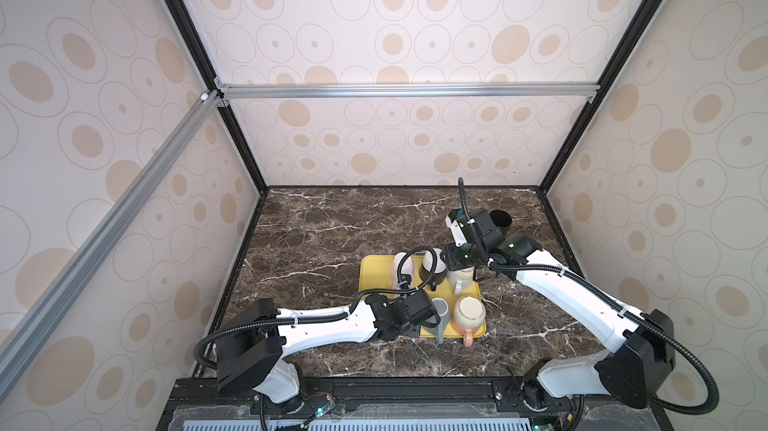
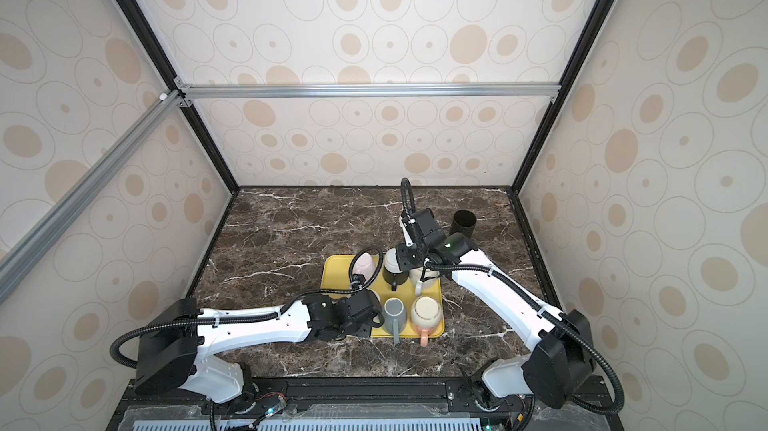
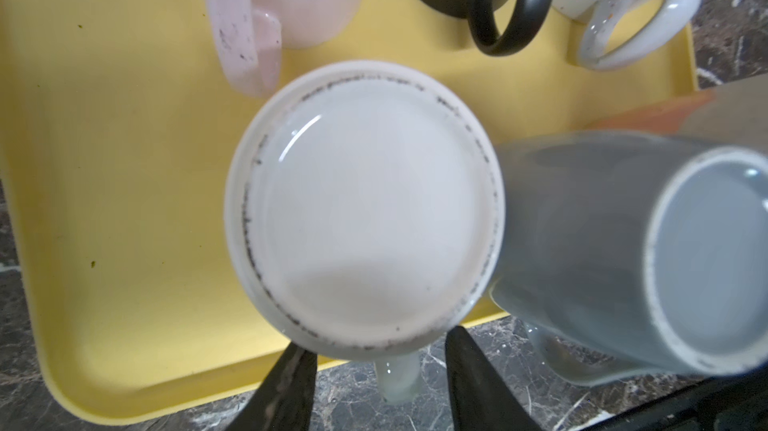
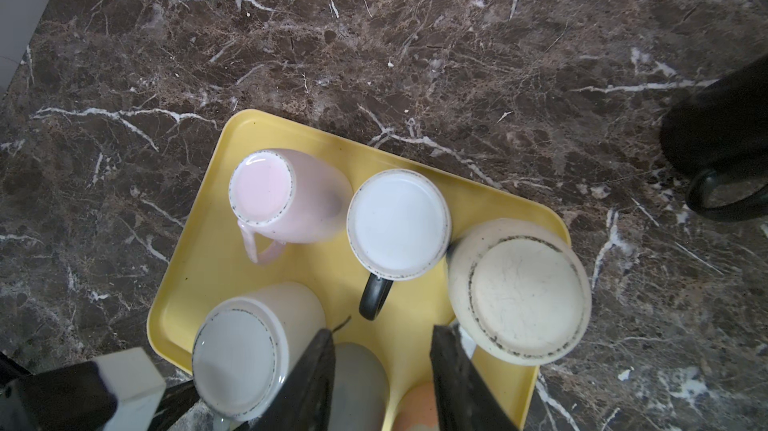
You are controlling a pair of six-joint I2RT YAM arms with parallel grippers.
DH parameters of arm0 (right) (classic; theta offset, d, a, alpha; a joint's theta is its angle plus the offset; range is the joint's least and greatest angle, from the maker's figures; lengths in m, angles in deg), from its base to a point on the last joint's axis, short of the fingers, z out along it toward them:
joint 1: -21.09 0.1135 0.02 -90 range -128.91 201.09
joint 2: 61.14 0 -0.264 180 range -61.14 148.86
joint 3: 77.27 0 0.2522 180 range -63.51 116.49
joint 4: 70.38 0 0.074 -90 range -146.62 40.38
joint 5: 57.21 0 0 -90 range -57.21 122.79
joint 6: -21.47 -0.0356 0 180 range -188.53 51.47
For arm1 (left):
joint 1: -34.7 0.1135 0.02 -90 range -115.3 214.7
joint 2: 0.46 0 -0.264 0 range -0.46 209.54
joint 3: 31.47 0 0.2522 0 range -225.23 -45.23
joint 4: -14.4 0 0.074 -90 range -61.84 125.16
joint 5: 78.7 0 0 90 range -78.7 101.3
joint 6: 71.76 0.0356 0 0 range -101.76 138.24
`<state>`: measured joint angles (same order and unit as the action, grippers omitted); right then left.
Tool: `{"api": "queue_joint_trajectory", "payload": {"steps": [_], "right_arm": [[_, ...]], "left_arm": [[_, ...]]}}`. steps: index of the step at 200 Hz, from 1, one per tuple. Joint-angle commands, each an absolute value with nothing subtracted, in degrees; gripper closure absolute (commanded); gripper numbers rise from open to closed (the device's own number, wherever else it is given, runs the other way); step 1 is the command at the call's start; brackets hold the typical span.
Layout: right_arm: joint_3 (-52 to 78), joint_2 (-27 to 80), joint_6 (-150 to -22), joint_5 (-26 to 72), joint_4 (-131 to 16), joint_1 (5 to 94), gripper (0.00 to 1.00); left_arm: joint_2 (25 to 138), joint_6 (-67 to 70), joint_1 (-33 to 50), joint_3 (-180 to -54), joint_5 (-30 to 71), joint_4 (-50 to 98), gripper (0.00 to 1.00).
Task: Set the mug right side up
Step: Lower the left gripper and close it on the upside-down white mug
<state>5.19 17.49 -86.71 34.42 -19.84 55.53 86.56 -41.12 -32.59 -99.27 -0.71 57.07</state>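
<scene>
Upside down on the front-left part of the yellow tray [image 3: 124, 159] stands a white mug [image 3: 365, 208], also seen in the right wrist view as the white mug [image 4: 239, 360]. Its handle [image 3: 397, 379] sticks out past the tray's rim over the marble. My left gripper [image 3: 380, 341] is low over it, open, one finger on either side of the handle with gaps showing. In both top views the left gripper [image 1: 419, 319] hides this mug. My right gripper [image 4: 384, 332] hangs open over the tray's far side, holding nothing.
Other upside-down mugs crowd the tray: pink [image 1: 401, 262], black with a white base [image 1: 430, 267], cream [image 1: 459, 279], peach-handled [image 1: 469, 312]. A grey mug [image 3: 623, 250] presses against the white one. A black mug [image 1: 500, 223] stands upright on the marble at back right.
</scene>
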Motion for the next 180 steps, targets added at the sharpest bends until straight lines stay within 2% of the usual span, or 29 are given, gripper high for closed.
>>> {"api": "queue_joint_trajectory", "payload": {"steps": [1, 49, 91, 145, 180], "right_arm": [[4.43, 16.38, -87.09, 34.34, -20.23, 55.87, 0.59], [4.31, 16.11, -87.16, 33.85, -20.48, 55.81, 0.60], [4.31, 16.29, -87.43, 32.82, -20.77, 55.84, 0.60], [4.34, 16.38, -87.52, 32.27, -20.97, 55.84, 0.60], [4.32, 16.72, -87.60, 31.56, -20.97, 55.81, 0.61]], "left_arm": [[87.64, -41.45, -33.17, -101.74, -2.15, 59.03, 0.50], [89.48, -40.57, -33.22, -102.40, -2.22, 59.23, 0.54], [91.18, -39.99, -33.24, -103.58, -2.63, 60.58, 0.64], [91.69, -39.95, -33.09, -103.83, -4.62, 62.16, 0.67], [91.83, -39.77, -33.02, -103.24, -5.53, 62.53, 0.73]]}}
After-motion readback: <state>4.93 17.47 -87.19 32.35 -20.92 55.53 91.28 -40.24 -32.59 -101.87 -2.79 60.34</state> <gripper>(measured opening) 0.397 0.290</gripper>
